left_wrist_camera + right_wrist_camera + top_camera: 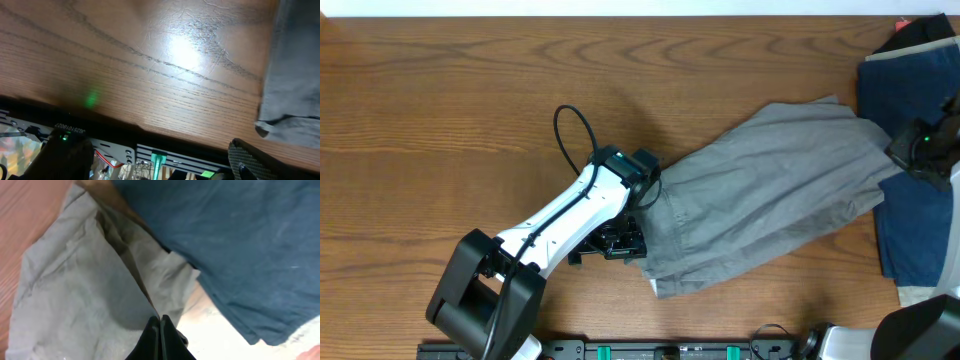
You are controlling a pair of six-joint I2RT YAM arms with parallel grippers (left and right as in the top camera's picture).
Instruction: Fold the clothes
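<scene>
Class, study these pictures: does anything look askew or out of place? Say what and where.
The light grey woven shorts lie rumpled and slanted across the wooden table, unfolded. Their right end meets the dark blue garment, where the shut right gripper seems to pinch them.

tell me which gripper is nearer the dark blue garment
Right. The right gripper is over the edge of the dark blue garment; the left gripper is at the far end of the grey shorts.
</scene>
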